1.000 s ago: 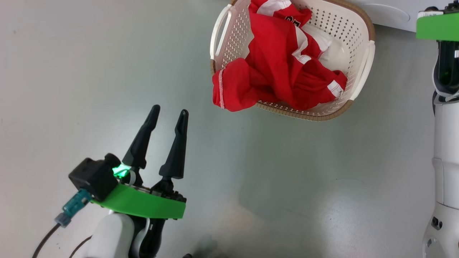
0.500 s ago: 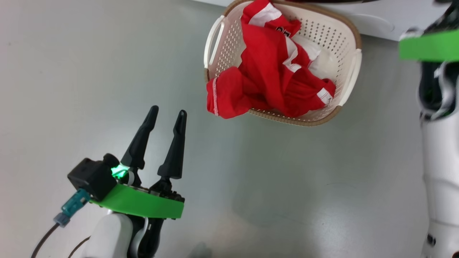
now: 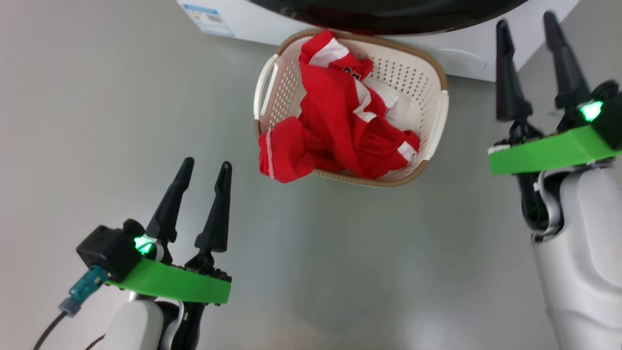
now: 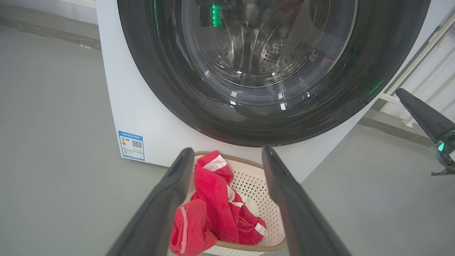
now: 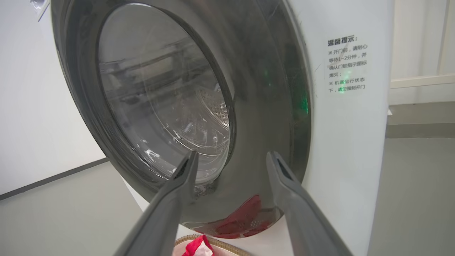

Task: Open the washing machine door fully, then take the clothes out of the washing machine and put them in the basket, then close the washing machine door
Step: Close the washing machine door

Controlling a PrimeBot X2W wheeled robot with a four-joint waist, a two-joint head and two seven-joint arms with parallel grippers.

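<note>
The large round washing machine door [image 4: 266, 49], with its glossy black rim and bulging glass window, is seen lying flush against the front of the big white boxy washing machine [image 4: 135, 106], and so it is judged shut. Only bare perforated steel is made out behind the glass. The bright red clothes with white trim [image 3: 335, 131] are heaped in the small cream perforated plastic basket with a brown woven-look rim [image 3: 418, 73]. One red fold is draped over the rim at the basket's near left corner, just as it was a second ago. The basket is stood on the smooth grey floor [image 3: 340, 272], close against the machine's lower front edge and beneath the door.

The change is found at the right claw [image 3: 525, 24]. A second ago only its wrist was shown at the right edge; now it is seen raised to the right of the basket, its two dark fingers spread wide with nothing between them. From the left wrist view it is seen to be clear of the door. The head camera has also been tilted up, so the basket's shift in that view is not a move of the basket. All three steps are therefore judged done.

The left claw [image 3: 206, 164] is held open and empty over the floor, left of the basket, as before. A small blue sticker [image 4: 131, 145] is seen at the machine's lower left corner and a printed notice [image 5: 346, 64] beside the door. Nothing is seen in the way, though the overhanging fold could slip out.
</note>
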